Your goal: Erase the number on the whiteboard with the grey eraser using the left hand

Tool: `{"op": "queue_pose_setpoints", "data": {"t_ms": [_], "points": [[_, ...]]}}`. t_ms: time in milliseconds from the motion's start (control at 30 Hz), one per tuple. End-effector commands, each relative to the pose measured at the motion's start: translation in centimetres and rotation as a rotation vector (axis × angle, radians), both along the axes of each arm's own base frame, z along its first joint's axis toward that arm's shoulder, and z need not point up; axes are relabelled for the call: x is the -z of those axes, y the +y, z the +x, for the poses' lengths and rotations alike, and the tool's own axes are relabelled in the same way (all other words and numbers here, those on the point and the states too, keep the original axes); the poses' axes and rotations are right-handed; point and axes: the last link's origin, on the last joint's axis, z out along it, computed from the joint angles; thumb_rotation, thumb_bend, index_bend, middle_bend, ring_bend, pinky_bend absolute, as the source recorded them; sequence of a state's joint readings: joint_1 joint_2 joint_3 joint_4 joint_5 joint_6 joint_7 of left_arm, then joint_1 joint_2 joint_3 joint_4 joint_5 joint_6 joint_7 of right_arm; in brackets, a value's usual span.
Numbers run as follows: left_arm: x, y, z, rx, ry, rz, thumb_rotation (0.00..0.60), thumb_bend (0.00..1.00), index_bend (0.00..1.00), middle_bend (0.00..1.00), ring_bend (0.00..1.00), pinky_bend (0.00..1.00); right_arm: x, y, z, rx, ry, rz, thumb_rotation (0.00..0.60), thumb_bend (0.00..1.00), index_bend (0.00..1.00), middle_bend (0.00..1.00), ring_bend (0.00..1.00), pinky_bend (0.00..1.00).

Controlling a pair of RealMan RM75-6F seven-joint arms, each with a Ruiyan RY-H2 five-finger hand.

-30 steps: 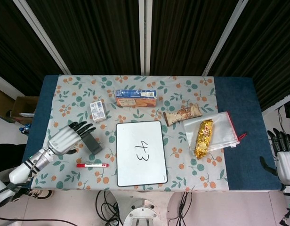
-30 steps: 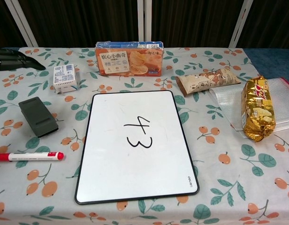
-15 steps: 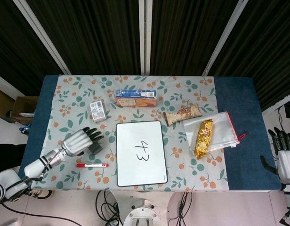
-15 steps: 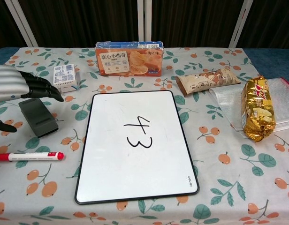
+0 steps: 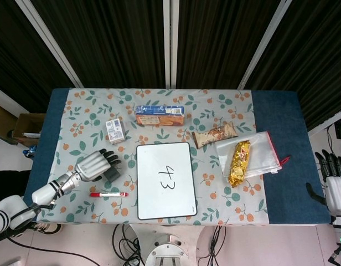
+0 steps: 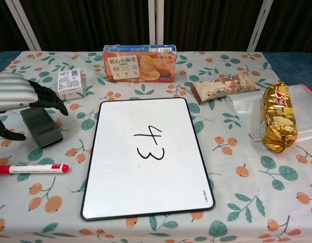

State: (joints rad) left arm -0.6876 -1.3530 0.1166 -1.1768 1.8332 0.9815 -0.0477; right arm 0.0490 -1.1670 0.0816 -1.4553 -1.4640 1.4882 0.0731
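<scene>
The grey eraser [image 5: 112, 173] [image 6: 42, 130] lies flat on the flowered cloth, left of the whiteboard [image 5: 179, 160] [image 6: 146, 182]. "43" [image 5: 166, 177] [image 6: 147, 144] is written in black in the board's middle. My left hand [image 5: 96, 165] [image 6: 16, 96] arches over the eraser's far end, with its fingers curved down on the eraser's board side and its thumb low on the other side. No closed hold on the eraser shows. My right hand [image 5: 332, 183] stays off the table's right edge with nothing in it and its fingers apart.
A red-capped marker [image 5: 108, 194] [image 6: 29, 168] lies just in front of the eraser. A small box [image 5: 115, 131] [image 6: 70, 83] and a cracker box [image 5: 159, 115] [image 6: 140, 63] stand behind. A snack bar [image 5: 215, 134], a gold packet [image 5: 239, 162] and a plastic bag [image 5: 264, 152] lie to the right.
My left hand has moved in over the eraser and its fingers have curved down around the eraser's far end. The eraser, the board and my right hand have not moved.
</scene>
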Motion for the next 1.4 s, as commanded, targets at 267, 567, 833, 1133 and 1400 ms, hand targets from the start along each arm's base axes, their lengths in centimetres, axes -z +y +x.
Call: {"op": "queue_pose_setpoints", "data": {"t_ms": [267, 567, 833, 1133, 1400], "points": [[-0.04, -0.08, -0.03, -0.018, -0.004, -0.001, 0.6, 0.26, 0.3, 0.27, 0.23, 0.32, 0.22, -0.08, -0.06, 0.009, -0.002, 0.005, 0.6, 0.25, 0.0, 0.0, 0.0, 0.0], [0.29, -0.18, 0.04, -0.029, -0.025, -0.007, 0.6, 0.29, 0.37, 0.33, 0.27, 0.36, 0.14, -0.11, -0.06, 0.012, 0.0, 0.003, 0.6, 0.25, 0.0, 0.0, 0.0, 0.0], [0.45, -0.02, 0.02, -0.041, -0.038, -0.01, 0.6, 0.29, 0.39, 0.36, 0.29, 0.38, 0.12, -0.11, -0.14, 0.019, 0.002, 0.005, 0.6, 0.26, 0.0, 0.0, 0.0, 0.0], [0.42, -0.02, 0.13, -0.076, -0.093, -0.012, 0.6, 0.3, 0.51, 0.48, 0.38, 0.46, 0.3, -0.2, -0.21, 0.022, 0.001, 0.012, 0.6, 0.26, 0.0, 0.0, 0.0, 0.0], [-0.43, 0.28, 0.44, -0.105, -0.148, 0.005, 0.6, 0.35, 0.54, 0.5, 0.41, 0.49, 0.28, -0.21, -0.22, 0.022, 0.0, 0.011, 0.6, 0.26, 0.0, 0.0, 0.0, 0.0]]}}
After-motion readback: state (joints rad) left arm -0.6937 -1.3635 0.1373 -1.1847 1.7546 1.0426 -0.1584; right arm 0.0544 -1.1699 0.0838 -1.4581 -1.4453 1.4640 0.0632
